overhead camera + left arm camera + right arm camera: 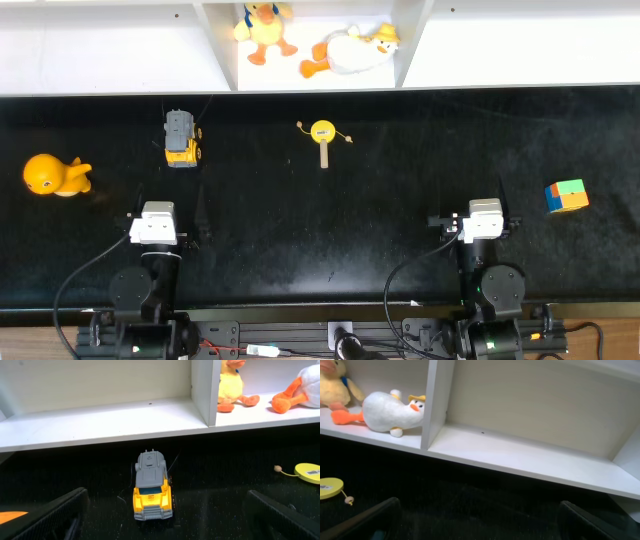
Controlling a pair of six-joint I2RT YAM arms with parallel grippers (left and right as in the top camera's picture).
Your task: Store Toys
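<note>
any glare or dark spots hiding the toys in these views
Top view: the white shelf is very bright beside the black table, but the truck and cube stand out. Left wrist view: even light, no glare on the truck. Right wrist view: the plush goose is well lit, the table dark.

My left arm (150,288) and right arm (495,288) are black, with rounded joint housings. Each wrist carries a white boxy block (158,222). Black cables (72,285) loop from both arms down to a black base rail (290,328). The fingers (52,517) are flat, black and tapered.
</note>
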